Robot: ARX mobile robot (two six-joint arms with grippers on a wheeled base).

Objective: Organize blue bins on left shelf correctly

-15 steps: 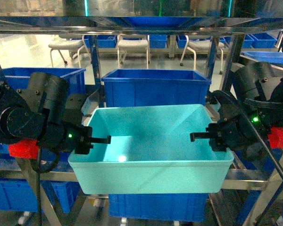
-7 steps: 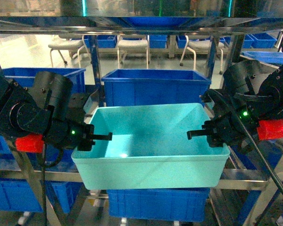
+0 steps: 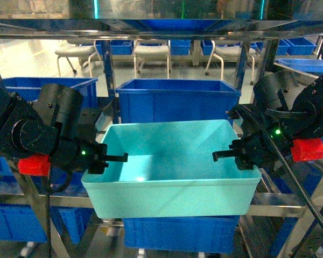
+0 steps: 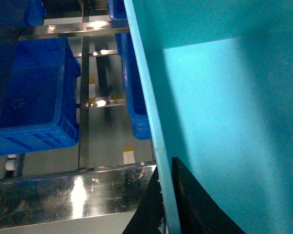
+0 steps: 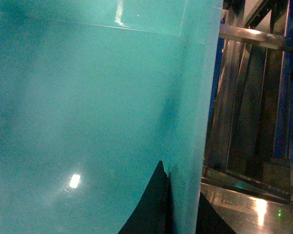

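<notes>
The turquoise tub (image 3: 172, 161) sits level, mouth up, long axis running left to right. The left pincer (image 3: 114, 158) pinches its left wall. The right pincer (image 3: 224, 155) pinches its right wall.

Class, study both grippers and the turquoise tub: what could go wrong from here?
1. The light turquoise plastic tub hangs only by its thin side rims, pinched by the left gripper and right gripper; it might slip.
2. The dark blue ribbed bin sits close behind; pushing forward may bump it.

Head frontal — wrists close on tub (image 3: 172, 161) rims
</notes>
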